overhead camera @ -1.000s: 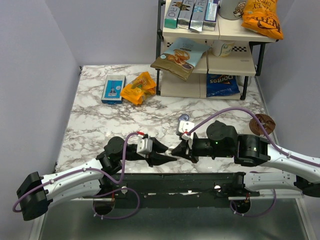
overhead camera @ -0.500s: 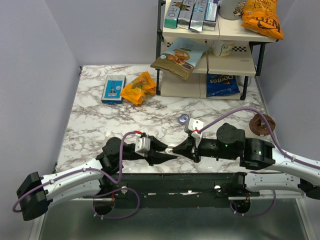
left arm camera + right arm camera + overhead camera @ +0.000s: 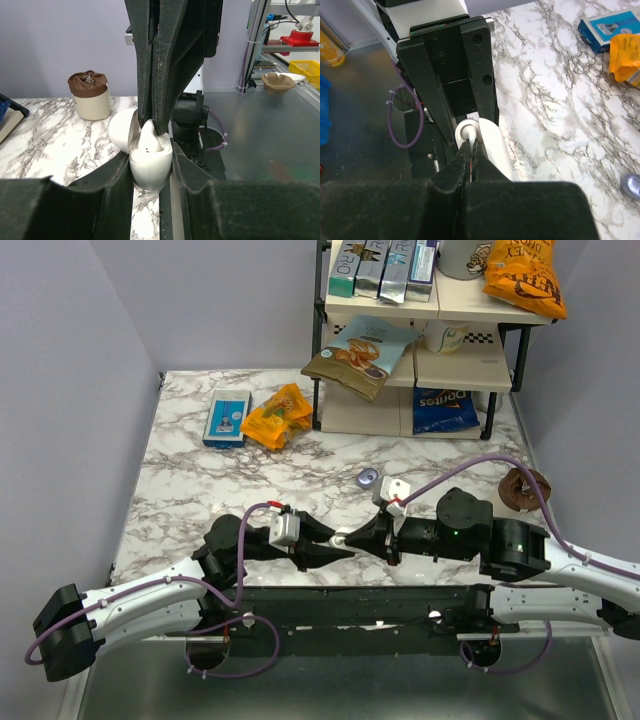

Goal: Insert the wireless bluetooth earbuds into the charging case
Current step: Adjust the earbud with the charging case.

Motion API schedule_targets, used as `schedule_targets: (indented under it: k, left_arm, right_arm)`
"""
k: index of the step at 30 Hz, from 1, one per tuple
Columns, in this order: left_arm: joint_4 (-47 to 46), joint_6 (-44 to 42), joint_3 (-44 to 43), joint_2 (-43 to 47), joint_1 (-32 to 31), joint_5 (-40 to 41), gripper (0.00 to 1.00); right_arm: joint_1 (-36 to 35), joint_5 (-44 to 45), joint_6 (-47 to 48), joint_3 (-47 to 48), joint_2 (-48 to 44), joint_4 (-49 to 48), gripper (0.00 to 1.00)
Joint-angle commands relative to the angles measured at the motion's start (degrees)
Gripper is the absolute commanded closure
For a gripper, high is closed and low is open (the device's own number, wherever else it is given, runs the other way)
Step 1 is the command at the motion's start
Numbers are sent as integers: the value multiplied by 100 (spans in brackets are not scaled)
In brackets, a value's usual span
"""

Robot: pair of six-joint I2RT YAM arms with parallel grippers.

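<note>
The charging case is a white pod with its lid hinged open to the left. My left gripper is shut on its sides near the table's front edge. A white earbud stands in the case's opening. My right gripper comes in from the right, shut on the earbud's top. In the right wrist view the right gripper has its tips pressed together at the case's rim. In the top view the two grippers meet tip to tip, left gripper and right gripper.
A small round bluish piece lies on the marble behind the grippers, also low right in the right wrist view. A brown-topped cup stands at the right edge. A blue box, an orange packet and a snack shelf are at the back.
The right arm has shifted right and its wrist has turned, while its tips stayed at the case. The left arm has moved up a little.
</note>
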State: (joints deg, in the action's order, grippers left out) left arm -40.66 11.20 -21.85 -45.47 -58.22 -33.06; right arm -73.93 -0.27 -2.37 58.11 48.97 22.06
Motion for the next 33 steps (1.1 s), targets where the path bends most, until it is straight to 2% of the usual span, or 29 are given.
schedule_targets:
  k: [1,16,23,33]
  left_arm:
    - [-390,5,14,118,-23,89,100]
    - [-311,-30,-30,82,-23,54,100]
    - [-302,-4,-83,47,-23,-183,100]
    - [-372,49,-57,135,-23,-350,100]
  right_arm:
    - [2,229,-123,-264,-265,-290,99]
    - [2,-139,-27,-212,-274,-229,99]
    - [2,-412,175,-107,-72,-45,99]
    - [2,-368,624,-63,7,307,99]
